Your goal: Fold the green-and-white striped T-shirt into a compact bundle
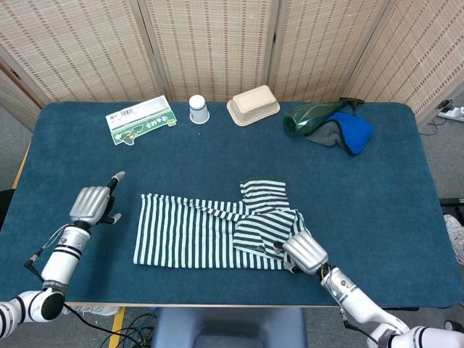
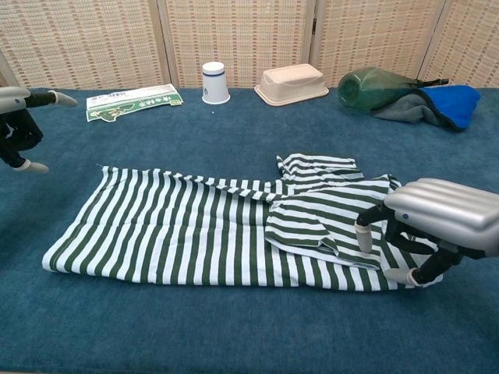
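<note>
**One Robot Hand at the Shirt's End, the Other Standing Off**

One relation is governing the coming move: the green-and-white striped T-shirt (image 1: 221,230) is lying with its long axis running left to right across the near half of the tabletop (image 1: 391,196), and the two robot hands are sitting at opposite ends of that axis.

**Position of the shirt.** The shirt is lying flat as a long band, already folded lengthwise. The sleeves and collar area are bunching in a heap toward the robot's right end; the hem end is pointing toward the robot's left.

**Right robot hand.** The right robot hand (image 2: 433,226) is hovering over, or touching, the right end of the shirt, palm down. Its fingers are curling downward at the cloth edge, with the fingertips (image 2: 364,240) apart and reaching toward the fabric. No fold of cloth is visibly pinched; whether the fingers are making contact cannot be told. This hand is the nearer one by far.

**Left robot hand.** The left robot hand (image 1: 90,204) is holding nothing, fingers spread, and is positioned beside the shirt's left end, apart from it.

**Judgement.** The next fold is likely calling for the right end to be carried leftward along the long axis, over the flat striped section. The right robot hand is better placed to start.
</note>
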Motion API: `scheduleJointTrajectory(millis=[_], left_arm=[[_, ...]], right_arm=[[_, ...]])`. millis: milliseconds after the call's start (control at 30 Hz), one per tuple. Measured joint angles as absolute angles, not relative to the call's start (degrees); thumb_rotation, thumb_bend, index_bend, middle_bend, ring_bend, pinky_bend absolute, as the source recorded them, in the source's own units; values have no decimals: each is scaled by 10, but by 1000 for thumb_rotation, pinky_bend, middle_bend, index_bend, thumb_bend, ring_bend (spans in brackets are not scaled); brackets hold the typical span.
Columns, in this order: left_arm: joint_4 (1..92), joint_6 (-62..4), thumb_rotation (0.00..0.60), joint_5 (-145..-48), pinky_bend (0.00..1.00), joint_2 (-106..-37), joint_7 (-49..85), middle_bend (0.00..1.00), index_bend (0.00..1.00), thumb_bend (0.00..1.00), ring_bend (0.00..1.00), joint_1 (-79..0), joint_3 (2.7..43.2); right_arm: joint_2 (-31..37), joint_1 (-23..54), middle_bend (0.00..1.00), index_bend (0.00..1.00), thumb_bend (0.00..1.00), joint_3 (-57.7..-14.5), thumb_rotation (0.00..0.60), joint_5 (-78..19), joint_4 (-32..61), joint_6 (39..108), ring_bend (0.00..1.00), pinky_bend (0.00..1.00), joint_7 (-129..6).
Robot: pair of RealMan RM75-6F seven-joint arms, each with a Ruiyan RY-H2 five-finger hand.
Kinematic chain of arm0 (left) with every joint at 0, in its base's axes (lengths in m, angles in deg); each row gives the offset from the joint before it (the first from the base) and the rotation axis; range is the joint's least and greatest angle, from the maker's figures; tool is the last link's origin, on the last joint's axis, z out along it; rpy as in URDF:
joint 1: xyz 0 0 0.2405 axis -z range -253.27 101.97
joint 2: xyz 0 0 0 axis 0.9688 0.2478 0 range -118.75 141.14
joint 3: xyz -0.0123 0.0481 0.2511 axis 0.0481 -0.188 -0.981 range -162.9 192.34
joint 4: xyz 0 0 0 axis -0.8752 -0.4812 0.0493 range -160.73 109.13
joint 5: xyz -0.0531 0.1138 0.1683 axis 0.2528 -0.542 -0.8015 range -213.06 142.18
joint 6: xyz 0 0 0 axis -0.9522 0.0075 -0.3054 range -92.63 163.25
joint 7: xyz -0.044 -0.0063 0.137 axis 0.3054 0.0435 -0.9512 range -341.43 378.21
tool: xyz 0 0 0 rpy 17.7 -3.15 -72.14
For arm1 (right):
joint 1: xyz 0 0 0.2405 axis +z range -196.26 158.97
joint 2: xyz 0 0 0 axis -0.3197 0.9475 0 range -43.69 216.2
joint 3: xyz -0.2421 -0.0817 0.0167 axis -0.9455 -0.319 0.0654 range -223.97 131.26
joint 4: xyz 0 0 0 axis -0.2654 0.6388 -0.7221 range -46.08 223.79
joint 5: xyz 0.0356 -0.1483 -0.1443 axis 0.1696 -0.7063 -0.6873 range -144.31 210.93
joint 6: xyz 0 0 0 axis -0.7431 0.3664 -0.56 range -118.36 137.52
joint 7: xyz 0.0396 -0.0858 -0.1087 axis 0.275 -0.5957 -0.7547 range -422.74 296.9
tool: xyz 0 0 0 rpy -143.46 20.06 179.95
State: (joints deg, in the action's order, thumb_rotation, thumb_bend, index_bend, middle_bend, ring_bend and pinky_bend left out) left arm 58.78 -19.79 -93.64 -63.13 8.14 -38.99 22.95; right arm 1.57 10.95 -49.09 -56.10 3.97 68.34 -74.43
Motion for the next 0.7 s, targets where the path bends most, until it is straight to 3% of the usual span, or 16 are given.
scheduleJointTrajectory(millis=[300, 700], left_arm=[[584, -190, 600, -938, 970, -633, 88, 853, 0, 264, 782, -393, 231], [580, -188, 600, -940, 970, -631, 96, 853, 0, 263, 782, -399, 233]], right_arm=[[6, 112, 919, 442, 290, -486, 600, -543, 50, 669, 1000, 1000, -760], [-7, 116, 925, 505, 409, -481, 600, -533, 61, 663, 1000, 1000, -767]])
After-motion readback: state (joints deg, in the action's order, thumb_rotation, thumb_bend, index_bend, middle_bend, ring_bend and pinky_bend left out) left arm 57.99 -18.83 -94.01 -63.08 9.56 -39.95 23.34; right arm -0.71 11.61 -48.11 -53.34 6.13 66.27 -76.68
